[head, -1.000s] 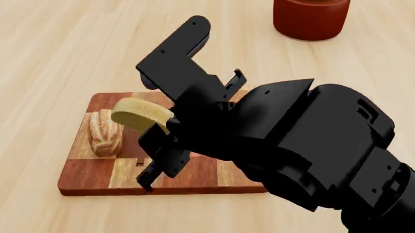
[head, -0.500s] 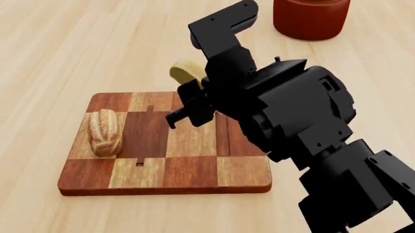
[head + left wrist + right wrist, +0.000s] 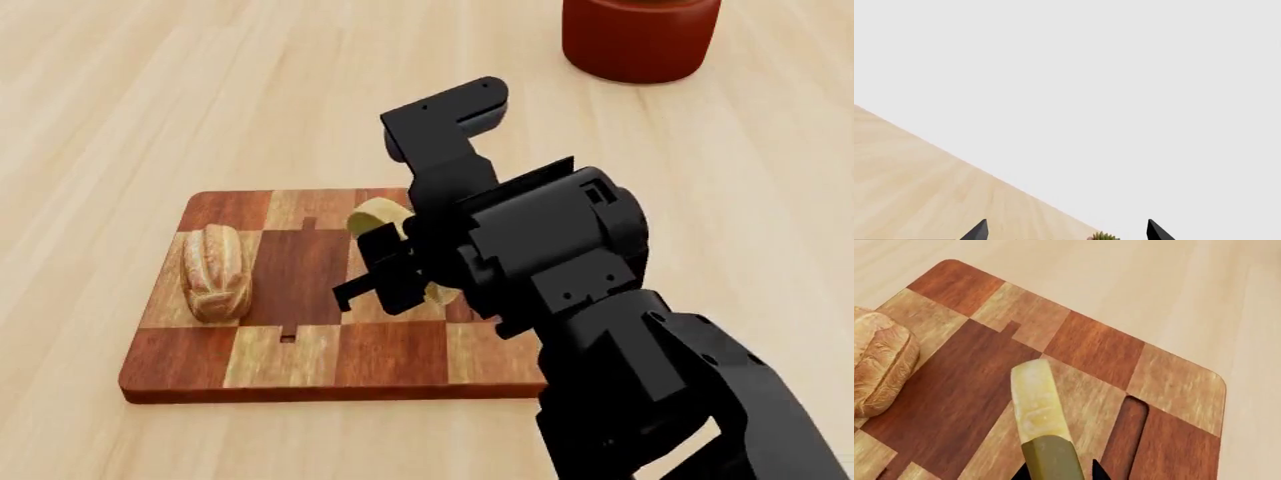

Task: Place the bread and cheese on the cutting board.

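the right gripper (image 3: 400,262) is positioned over the middle of the cutting board (image 3: 387,350), which lies flat on the light wooden bench (image 3: 120,90). its fingers (image 3: 1097,471) are clamped on the cheese (image 3: 1035,407). the cheese is held on edge, with its narrow pale yellow rind facing the right wrist camera and its near end in shadow between the finger tips. in the head view, only a small curved portion of the cheese (image 3: 374,215) shows beside the black arm, above the board's central squares. whether the cheese touches the board surface cannot be determined from these views.

the bread (image 3: 216,270) lies on the board near its left short edge, resting lengthwise across a tan square and a dark one. in the right wrist view, the bread (image 3: 881,362) sits well apart from the cheese, with a full dark square between them. a narrow slot (image 3: 1124,435) in the board lies just beside the held cheese.

a dark red round pot (image 3: 641,35) stands on the bench well beyond the board, toward the far right.

the left gripper (image 3: 1066,231) shows only two dark finger tips at the frame edge, spread apart with nothing between them, facing across the bench edge toward a blank background. a small green object (image 3: 1104,236) shows near them, too small to identify.
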Robot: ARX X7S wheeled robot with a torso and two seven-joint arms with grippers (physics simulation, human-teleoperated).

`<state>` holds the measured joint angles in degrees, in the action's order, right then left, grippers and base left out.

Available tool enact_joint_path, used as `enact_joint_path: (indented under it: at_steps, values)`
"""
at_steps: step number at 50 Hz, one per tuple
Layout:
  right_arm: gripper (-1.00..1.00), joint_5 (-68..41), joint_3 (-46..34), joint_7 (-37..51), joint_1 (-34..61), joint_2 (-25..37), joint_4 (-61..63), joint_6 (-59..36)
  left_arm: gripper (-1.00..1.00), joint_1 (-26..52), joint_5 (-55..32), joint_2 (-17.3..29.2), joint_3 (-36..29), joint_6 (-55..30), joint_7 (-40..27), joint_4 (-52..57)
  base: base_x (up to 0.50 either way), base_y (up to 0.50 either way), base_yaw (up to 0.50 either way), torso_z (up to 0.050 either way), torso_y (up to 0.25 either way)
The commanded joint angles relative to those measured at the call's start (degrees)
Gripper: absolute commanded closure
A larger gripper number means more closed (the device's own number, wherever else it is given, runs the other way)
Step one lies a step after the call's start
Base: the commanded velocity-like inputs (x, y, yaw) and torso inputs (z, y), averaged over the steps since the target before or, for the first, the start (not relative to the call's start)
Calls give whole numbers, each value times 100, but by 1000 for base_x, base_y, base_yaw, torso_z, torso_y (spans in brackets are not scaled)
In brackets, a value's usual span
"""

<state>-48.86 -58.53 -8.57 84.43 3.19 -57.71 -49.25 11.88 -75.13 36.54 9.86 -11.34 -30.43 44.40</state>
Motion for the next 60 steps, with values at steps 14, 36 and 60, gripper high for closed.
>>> enact_joint_path:
  at_steps: [14, 36, 60]
  values:
    - [100, -49, 12, -187, -68, -168, -452, 27, -100, -19, -38, 19, 0, 16, -21, 44, 0, 0, 0, 0, 0]
    - [-100, -187, -191, -178, -49, -274, -841, 146, -100, -8, 2, 15, -35, 21, -14, 41, 0, 0, 0, 0, 0]
    - [-100, -613, 90, 684, 246, 319, 432, -412, -100, -68, -29, 39, -2, 59, 7, 82, 0, 0, 0, 0, 0]
